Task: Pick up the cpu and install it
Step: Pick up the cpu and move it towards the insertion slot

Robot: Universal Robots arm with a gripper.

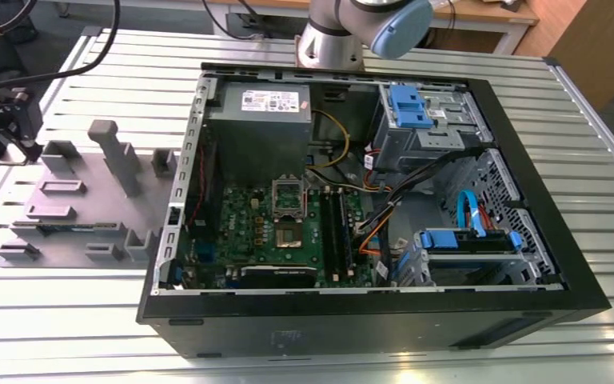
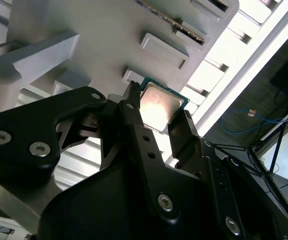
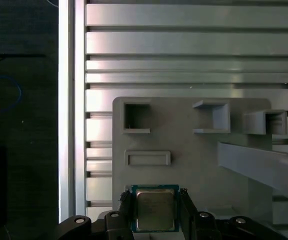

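Cpu (image 3: 155, 212) sat clamped by two opposite edges in the narrowly closed pincer (image 3: 155, 200), well above the bench by the outer edge of the grey holder plate (image 3: 184, 145). Such a thin edge grip might let it tilt or slip free if the arm jolted.

cpu (image 3: 155, 209) was a small flat square: silvery-grey metal lid, thin green board edge round it. Lid faced the camera square-on in the first wrist view; in the second wrist view the cpu (image 2: 159, 106) showed glare on the lid. It was pinched on two opposite edges by the gripper (image 3: 155, 200). It was held up high by an outer edge of the holder plate (image 3: 184, 130), near the plate's shallow rectangular slot (image 3: 148, 158); it didn't touch the plate
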